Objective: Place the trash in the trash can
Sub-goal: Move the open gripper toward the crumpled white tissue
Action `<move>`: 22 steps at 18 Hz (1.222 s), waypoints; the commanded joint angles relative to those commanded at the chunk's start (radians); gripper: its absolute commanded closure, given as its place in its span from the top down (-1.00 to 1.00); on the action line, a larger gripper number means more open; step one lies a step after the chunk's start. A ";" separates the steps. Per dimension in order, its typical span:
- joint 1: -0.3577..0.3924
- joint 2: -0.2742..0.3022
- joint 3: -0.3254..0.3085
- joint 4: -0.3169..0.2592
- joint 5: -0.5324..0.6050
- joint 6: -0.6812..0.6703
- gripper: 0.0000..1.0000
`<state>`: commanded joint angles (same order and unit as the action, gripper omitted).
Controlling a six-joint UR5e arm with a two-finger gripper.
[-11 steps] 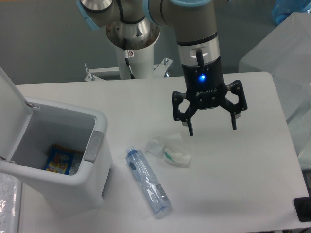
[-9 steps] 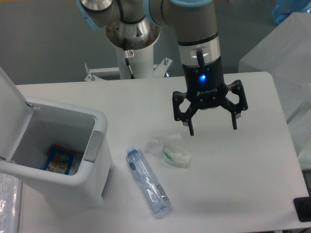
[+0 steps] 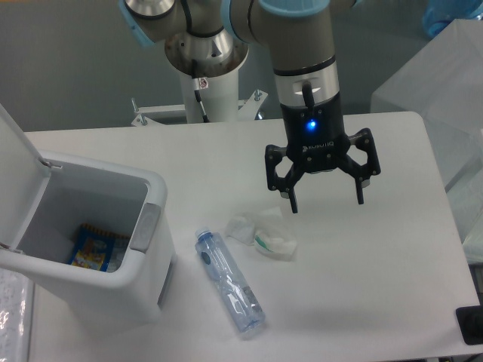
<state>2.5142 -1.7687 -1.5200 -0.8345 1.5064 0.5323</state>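
A clear bottle (image 3: 229, 283) lies on its side at the front of the white table (image 3: 392, 286), cap toward the bin (image 3: 90, 249) just beside it to the left. The bin's lid stands open, with a colourful packet (image 3: 96, 249) already at the bottom. Just behind the bottle rests a crumpled wrapper (image 3: 263, 234) with a green mark. Above and slightly right of the wrapper, apart from it, hangs the gripper (image 3: 324, 204), fingers spread wide and holding nothing. Both pieces of trash remain on the table. The risks from here look plain: a descent off-centre could pinch only a loose fold of wrapper and drop it short of the bin, while the smooth round bottle may roll from a closing grip.
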 joint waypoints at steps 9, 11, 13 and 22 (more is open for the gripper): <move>0.003 0.026 -0.147 0.141 0.005 0.017 1.00; 0.000 0.031 -0.176 0.143 0.008 0.088 1.00; 0.005 0.031 -0.206 0.141 0.006 0.200 1.00; 0.005 0.051 -0.333 0.134 0.071 0.711 1.00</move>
<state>2.5188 -1.7181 -1.8530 -0.7010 1.5769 1.2437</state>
